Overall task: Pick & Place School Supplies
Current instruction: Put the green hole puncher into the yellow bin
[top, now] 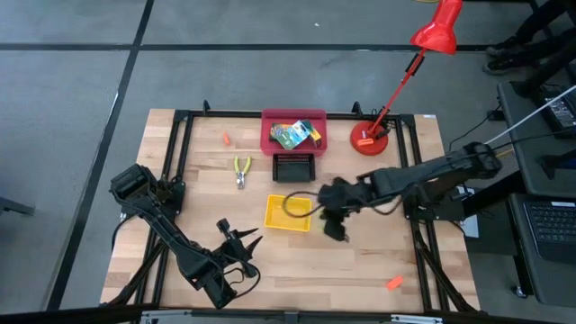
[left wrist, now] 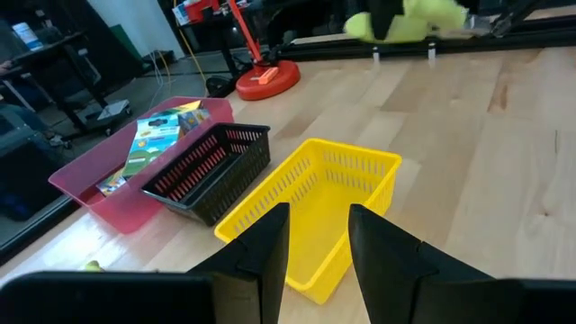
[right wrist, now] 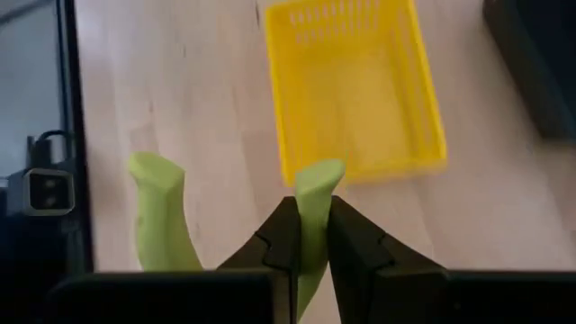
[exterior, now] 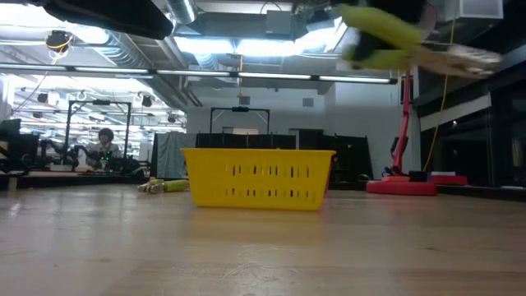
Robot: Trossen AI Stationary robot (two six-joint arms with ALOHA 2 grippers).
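Observation:
My right gripper [top: 335, 229] hangs above the table just right of the yellow tray [top: 290, 213], shut on a yellow-green-handled pair of pliers [right wrist: 310, 193]. The pliers show blurred high in the low view [exterior: 386, 37]. A second pair of pliers [top: 241, 171] lies flat on the table left of the black tray [top: 293, 166]. Crayon boxes [top: 292, 135] lie in the red tray [top: 270, 121]. My left gripper [top: 238, 236] stands open at the near left and points toward the yellow tray [left wrist: 315, 207]. My right gripper pinches one handle of the pliers [right wrist: 312, 209] between its two fingers, slanting down from the right. That handle's end sticks out past the fingertips. The other handle [right wrist: 160, 211] stands free beside it. The pliers are lifted clear of the table.
A red desk lamp's base [top: 371, 139] stands at the far right, its arm leaning out over the far edge. Small orange pieces lie at the far left [top: 226, 139] and near right [top: 393, 283]. Bare wood stretches along the near side.

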